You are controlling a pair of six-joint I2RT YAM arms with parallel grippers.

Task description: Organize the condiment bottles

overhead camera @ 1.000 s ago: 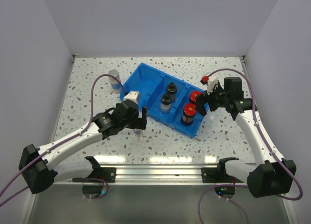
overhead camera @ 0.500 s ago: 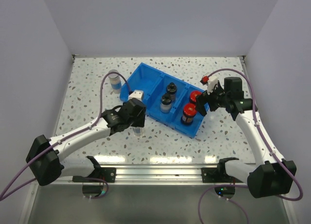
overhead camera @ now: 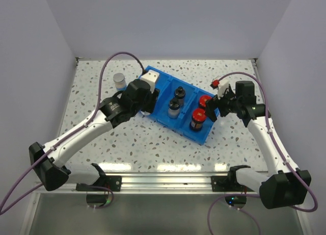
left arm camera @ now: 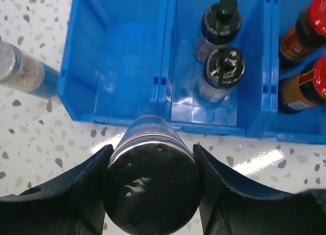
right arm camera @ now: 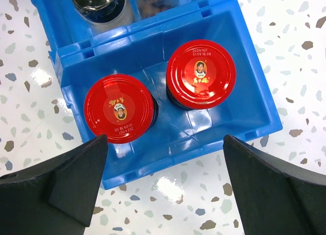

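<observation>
Left gripper point(left arm camera: 153, 151) has carried the jar point(left arm camera: 150, 194) toward the far edge, clamped, axis upright; right gripper point(right arm camera: 164, 138) spread apart.

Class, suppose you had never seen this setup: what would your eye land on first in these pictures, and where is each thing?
The bright blue bin in the middle of the speckled table grabs attention first, with two red-capped jars vivid in its right compartment. Next comes the left gripper, clamped on a jar by the bin's empty left compartment.
</observation>
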